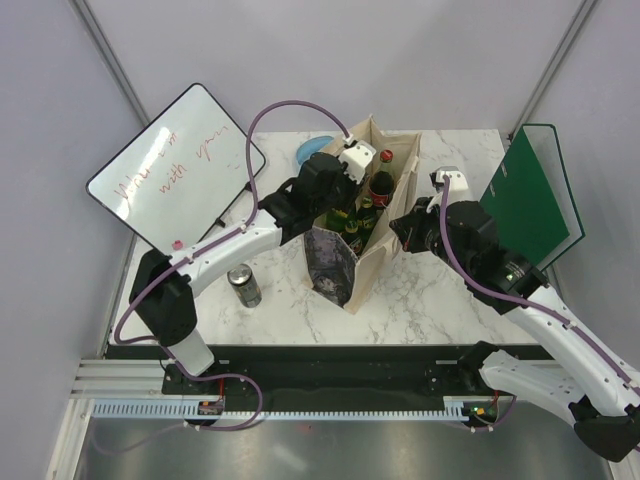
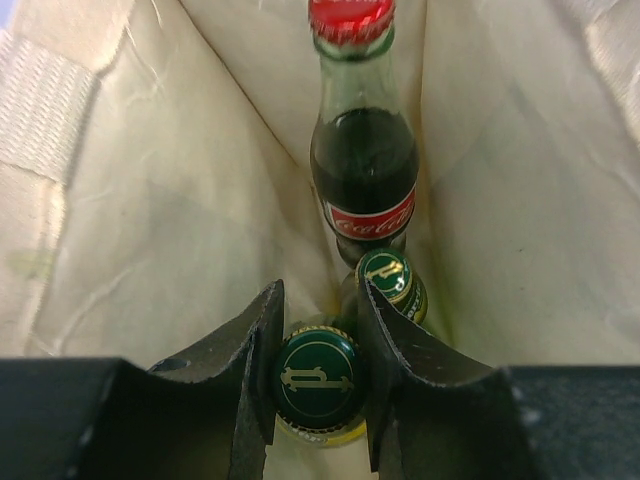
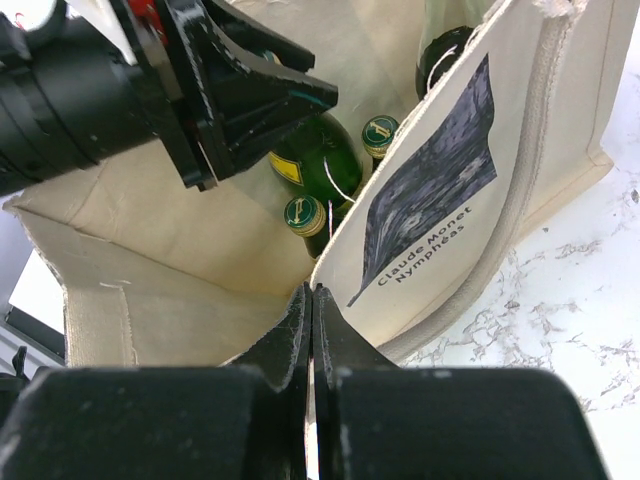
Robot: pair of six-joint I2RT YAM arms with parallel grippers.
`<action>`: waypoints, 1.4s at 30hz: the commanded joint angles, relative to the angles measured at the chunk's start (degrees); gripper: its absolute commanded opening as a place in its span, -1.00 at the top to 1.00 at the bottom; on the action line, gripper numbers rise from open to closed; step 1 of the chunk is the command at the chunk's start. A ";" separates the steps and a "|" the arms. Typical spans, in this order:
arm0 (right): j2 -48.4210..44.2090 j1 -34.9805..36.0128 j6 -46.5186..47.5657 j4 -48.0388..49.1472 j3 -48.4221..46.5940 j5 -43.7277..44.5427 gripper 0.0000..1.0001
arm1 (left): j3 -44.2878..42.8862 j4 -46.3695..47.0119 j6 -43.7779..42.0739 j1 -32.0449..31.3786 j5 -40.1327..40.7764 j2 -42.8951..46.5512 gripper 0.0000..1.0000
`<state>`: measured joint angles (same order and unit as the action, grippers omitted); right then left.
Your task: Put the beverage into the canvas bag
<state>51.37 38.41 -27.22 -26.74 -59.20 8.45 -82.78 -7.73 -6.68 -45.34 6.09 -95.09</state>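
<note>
left wrist view first: my left gripper (image 2: 318, 300) is down inside the canvas bag (image 2: 150, 200), jaws at a narrow-to-middling spread and closed on the neck of a green bottle (image 2: 318, 380). both fingers (image 2: 262, 350) press the sides of its green and gold cap. that's the beverage, and it's already between the cloth walls, below the rim.

at 12 o'clock from that cap stands a cola bottle (image 2: 363, 170), red cap on top, dark drink inside, red label low on the glass. at 1 o'clock, tucked between the two, sits a second green cap (image 2: 388, 272), just beside the one i hold.

over to my right gripper (image 3: 311, 300): jaws pressed flat together, no gap, parked right at the bag's near rim. i can't tell whether any cloth is nipped between them. the dark grey print (image 3: 430, 170) on the bag's outer face runs off toward 1 o'clock from my fingertips, outside the bag mouth.

from the top camera, the bag stands upright mid-table (image 1: 440, 290), mouth open, bottle tops showing. a can (image 1: 243, 286) stands at 8 o'clock from it, well apart. a whiteboard (image 1: 175, 165) leans at 10 o'clock, and a green board (image 1: 528, 195) stands at 3 o'clock, beyond my right arm.
</note>
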 commanded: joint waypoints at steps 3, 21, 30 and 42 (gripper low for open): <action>-0.66 0.17 0.15 3.28 -2.76 -1.24 1.00 | 1.40 10.80 3.42 1.83 1.56 4.12 0.95; -0.75 0.17 -0.02 3.36 -2.24 -0.89 1.00 | 7.72 11.95 10.45 2.36 0.51 5.70 0.82; -0.57 0.08 -0.20 3.80 -2.06 -1.15 1.00 | 9.83 12.21 11.42 2.28 -0.98 5.88 0.53; 0.04 0.17 -0.37 4.42 -1.89 -1.33 1.00 | 11.77 11.59 12.57 2.28 -1.61 5.44 0.35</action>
<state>51.96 38.41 -27.27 -26.76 -59.20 7.75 -71.00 -1.30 3.55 -42.94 5.39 -92.29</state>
